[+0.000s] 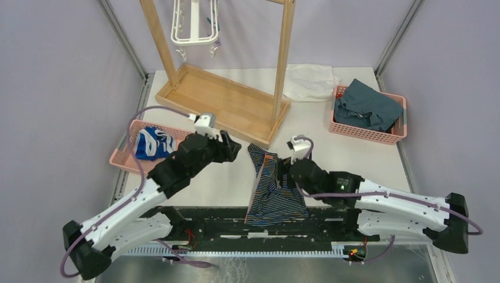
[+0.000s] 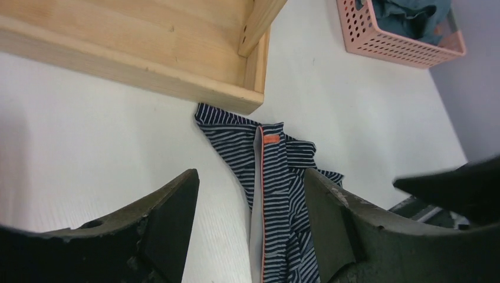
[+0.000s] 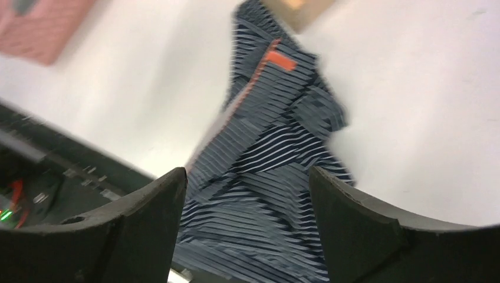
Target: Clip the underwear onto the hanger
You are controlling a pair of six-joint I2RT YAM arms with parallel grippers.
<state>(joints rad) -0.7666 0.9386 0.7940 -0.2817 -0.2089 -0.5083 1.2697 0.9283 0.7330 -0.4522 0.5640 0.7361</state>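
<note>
The underwear (image 1: 272, 191), navy with light pinstripes, orange trim and an orange label, lies crumpled on the table between the arms, its near end over the black front rail. It also shows in the left wrist view (image 2: 277, 194) and, blurred, in the right wrist view (image 3: 265, 165). My left gripper (image 1: 233, 147) is open and empty, just left of its far end. My right gripper (image 1: 282, 171) is open and empty, hovering over its right side. The hanger (image 1: 194, 23), a white frame with dangling clips, hangs on the tall wooden rack (image 1: 227, 103) at the back.
A pink basket (image 1: 127, 154) at the left holds a blue-and-white garment (image 1: 152, 143). A pink basket (image 1: 395, 137) at the back right holds teal cloth (image 1: 365, 106). A white cloth (image 1: 309, 81) lies just right of the rack. The rack's base (image 2: 147, 53) is close behind the underwear.
</note>
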